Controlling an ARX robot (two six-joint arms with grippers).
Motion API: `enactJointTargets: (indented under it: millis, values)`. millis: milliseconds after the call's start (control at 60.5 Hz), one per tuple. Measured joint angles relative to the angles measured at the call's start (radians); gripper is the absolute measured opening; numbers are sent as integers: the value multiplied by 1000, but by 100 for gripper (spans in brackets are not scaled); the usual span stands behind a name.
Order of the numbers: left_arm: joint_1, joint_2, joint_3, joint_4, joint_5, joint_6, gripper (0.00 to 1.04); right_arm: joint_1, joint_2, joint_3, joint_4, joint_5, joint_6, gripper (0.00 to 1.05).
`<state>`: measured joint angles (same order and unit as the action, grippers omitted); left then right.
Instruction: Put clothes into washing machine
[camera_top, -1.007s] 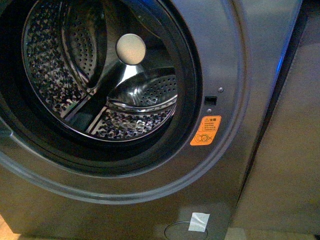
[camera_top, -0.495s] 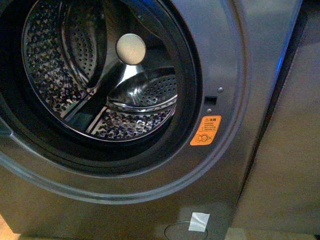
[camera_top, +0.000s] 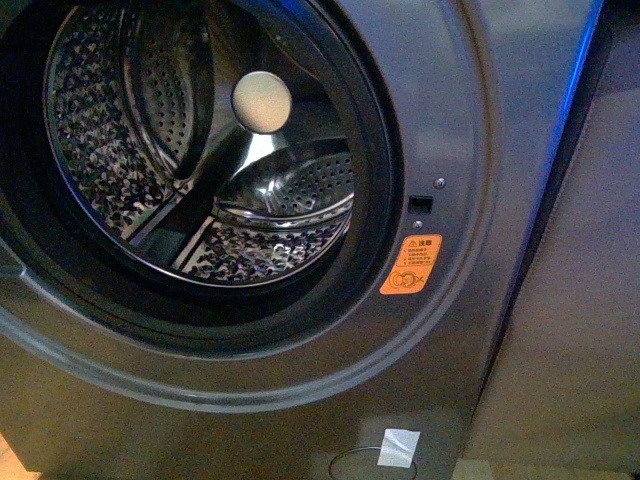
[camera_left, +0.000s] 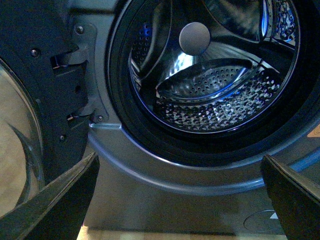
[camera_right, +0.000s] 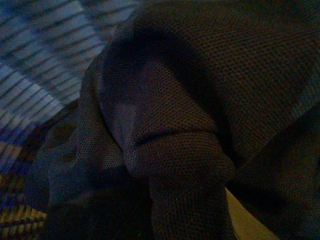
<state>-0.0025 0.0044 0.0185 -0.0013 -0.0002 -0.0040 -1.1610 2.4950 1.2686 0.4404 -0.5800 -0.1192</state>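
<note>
The grey washing machine (camera_top: 470, 120) fills the front view, its door open and its perforated steel drum (camera_top: 200, 160) bare inside the black rim. No arm shows in that view. In the left wrist view the drum (camera_left: 215, 95) lies ahead; my left gripper (camera_left: 182, 200) is open and empty, its dark fingers (camera_left: 60, 200) spread wide below the mouth. The dark navy clothes (camera_right: 175, 125) fill the right wrist view in bunched folds. My right gripper is shut on them and its fingers are hidden under the fabric.
The open door (camera_left: 30, 100) with its hinge stands beside the mouth in the left wrist view. An orange warning sticker (camera_top: 411, 264) and a white label (camera_top: 399, 447) are on the front panel. A brown wall panel (camera_top: 580, 300) stands to the machine's right. Striped mesh (camera_right: 45, 55) lies behind the clothes.
The front view has barely shifted, so the machine sits only very slightly lower in the picture. The drum stays bare.
</note>
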Motion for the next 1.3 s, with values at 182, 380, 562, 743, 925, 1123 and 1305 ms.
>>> enactJointTargets:
  millis: [182,380,562,743,925,1123,1305]
  values:
    - [0,0,0,0,0,0,98,-56,-278,-86,-16,-137,59,14]
    - [0,0,0,0,0,0,98,-76,-692,-56,6,-306,263,14]
    - [0,0,0,0,0,0,98,-2,-918,55,55,-378,461,14]
    - [0,0,0,0,0,0,98,131,-1056,191,56,-379,606,14]
    - [0,0,0,0,0,0,98,359,-1157,384,-71,-299,648,14]
    - [0,0,0,0,0,0,98,743,-1172,620,-380,-101,498,14]
    - [0,0,0,0,0,0,98,1186,-1088,803,-629,146,266,13]
